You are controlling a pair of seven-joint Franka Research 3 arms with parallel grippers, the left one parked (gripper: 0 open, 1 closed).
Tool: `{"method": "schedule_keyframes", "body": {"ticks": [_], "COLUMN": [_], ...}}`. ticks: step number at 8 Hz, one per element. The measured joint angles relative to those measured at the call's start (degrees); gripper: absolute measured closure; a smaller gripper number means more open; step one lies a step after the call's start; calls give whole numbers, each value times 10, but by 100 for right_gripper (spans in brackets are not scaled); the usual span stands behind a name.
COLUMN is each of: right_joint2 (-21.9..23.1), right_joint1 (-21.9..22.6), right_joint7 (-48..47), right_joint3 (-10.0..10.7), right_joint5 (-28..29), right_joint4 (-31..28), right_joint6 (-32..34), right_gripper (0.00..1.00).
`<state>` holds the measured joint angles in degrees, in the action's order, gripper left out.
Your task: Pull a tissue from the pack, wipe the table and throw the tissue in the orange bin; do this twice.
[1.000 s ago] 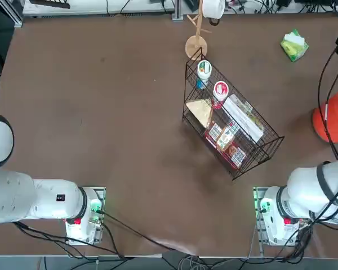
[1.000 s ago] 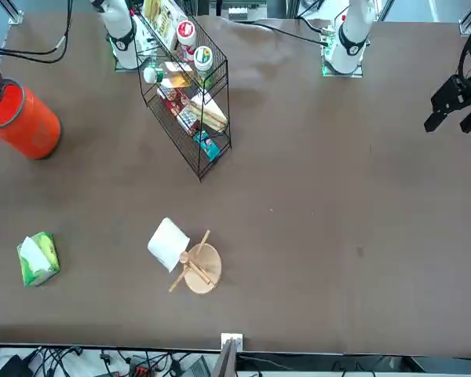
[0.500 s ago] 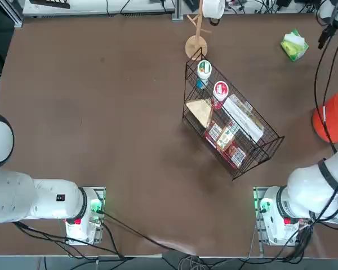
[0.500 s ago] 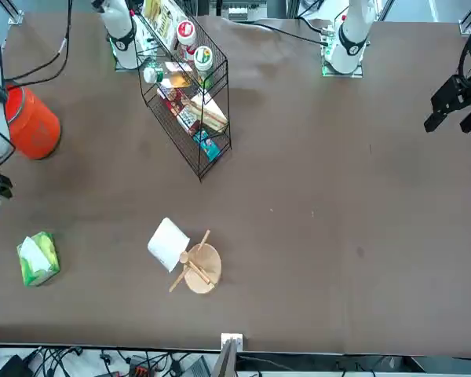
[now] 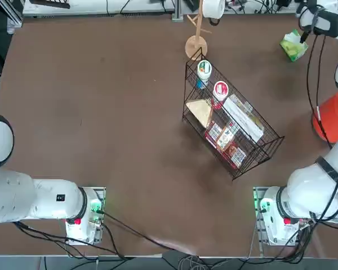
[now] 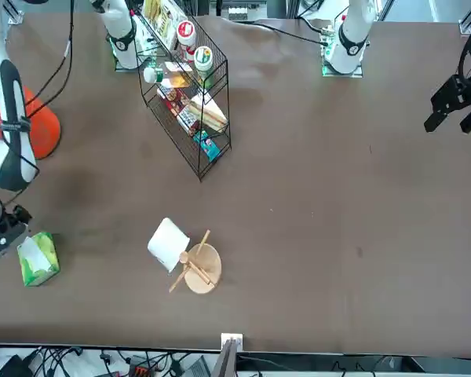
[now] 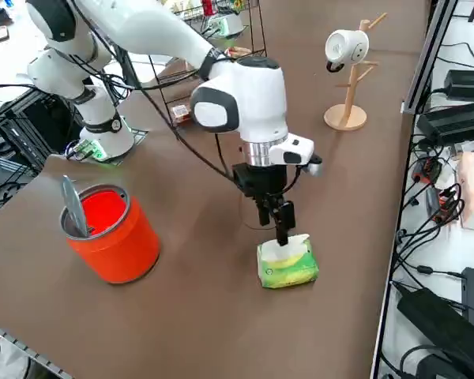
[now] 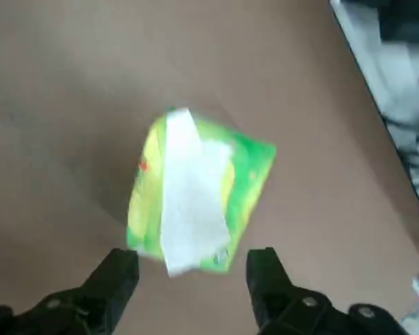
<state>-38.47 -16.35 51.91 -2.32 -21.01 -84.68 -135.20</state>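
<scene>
The pack (image 8: 195,188) is a small green and yellow packet with a white tissue (image 8: 188,202) sticking out of its top. It lies on the brown table (image 5: 101,112) near the far right corner (image 5: 293,48) (image 6: 38,259) (image 7: 287,266). My right gripper (image 7: 283,231) (image 8: 192,272) hangs just above the pack, pointing down, open, with nothing between its fingers (image 8: 119,276). In the front view the gripper (image 6: 1,239) sits right beside the pack. The orange bin (image 7: 110,233) (image 5: 332,118) stands upright nearer the arm's base, partly behind the arm in the front view (image 6: 41,129).
A black wire basket (image 5: 231,124) holding snack packets and cups stands mid-table. A wooden mug tree (image 7: 347,79) with a white mug stands at the far edge (image 5: 197,42). The table's edge and loose cables (image 7: 434,205) lie close beyond the pack.
My right arm has swung away from the orange bin toward the far corner; the gripper now hangs over the pack. The pack and bin have not moved.
</scene>
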Motion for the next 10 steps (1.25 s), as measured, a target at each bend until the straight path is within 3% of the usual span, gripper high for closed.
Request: {"method": "schedule_keyframes", "body": {"ticks": [7, 8, 10], "right_joint2": [-55, -58, -60], "right_joint1": [10, 9, 8], "right_joint7": [-3, -3, -3], "right_joint3": [9, 11, 13], "right_joint5": [-66, -72, -74], "right_joint4": [2, 2, 3], "right_joint6": [-75, -80, -84], "right_gripper": [18, 30, 44]}}
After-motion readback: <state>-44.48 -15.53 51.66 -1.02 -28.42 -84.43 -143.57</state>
